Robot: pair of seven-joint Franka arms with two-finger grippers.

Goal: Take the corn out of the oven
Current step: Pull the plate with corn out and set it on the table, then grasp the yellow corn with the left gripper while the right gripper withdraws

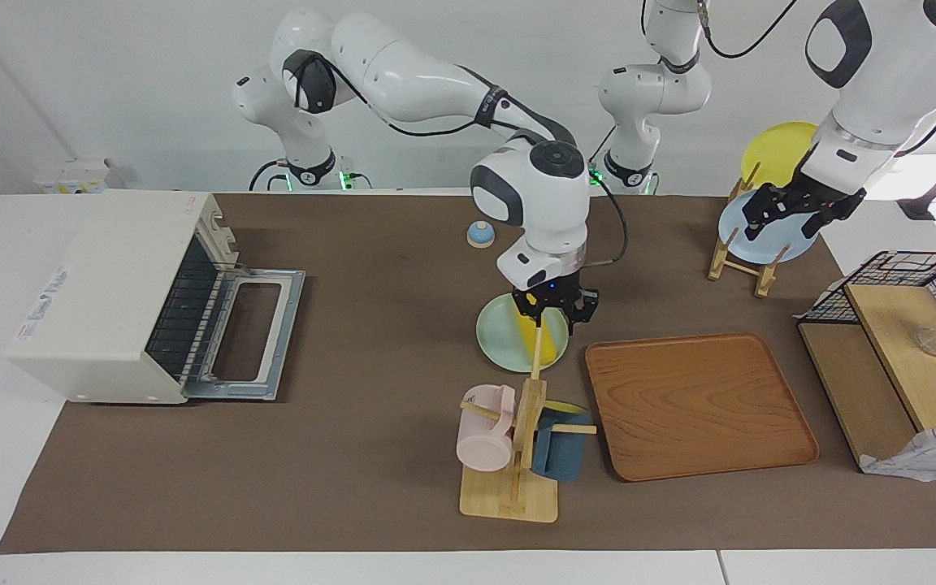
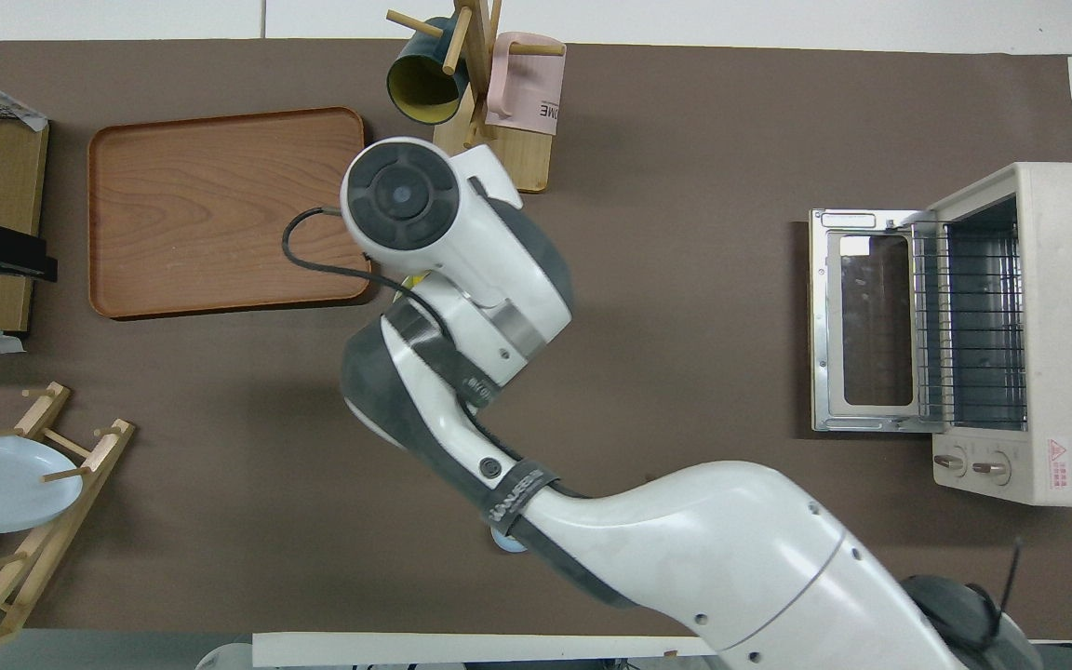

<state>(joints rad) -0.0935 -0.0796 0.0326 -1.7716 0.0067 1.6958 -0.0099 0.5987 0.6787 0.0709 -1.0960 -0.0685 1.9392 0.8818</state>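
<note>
Your right gripper (image 1: 551, 313) is hanging low over the pale green plate (image 1: 498, 335) near the middle of the brown mat (image 1: 370, 455), and its fingers are reaching down to the corn (image 1: 543, 341), which is lying on that plate; the jaws are opening. In the overhead view the arm's wrist is covering the plate, and only a sliver of the corn's yellow is showing there. The oven (image 1: 102, 292) is sitting at the right arm's end of the table with its door (image 1: 250, 335) lying folded down flat and its wire rack (image 2: 969, 321) showing bare. Farther from the robots than the plate, the mug tree (image 1: 523, 439) is carrying a pink mug (image 1: 484, 439) and a blue mug (image 1: 561, 447), with the wooden tray (image 1: 699, 406) beside it. Your left gripper (image 1: 797, 207) is waiting over the wooden crate, fingers spread apart, close by the dish rack with the light blue plate (image 1: 760, 236) standing in it.
</note>
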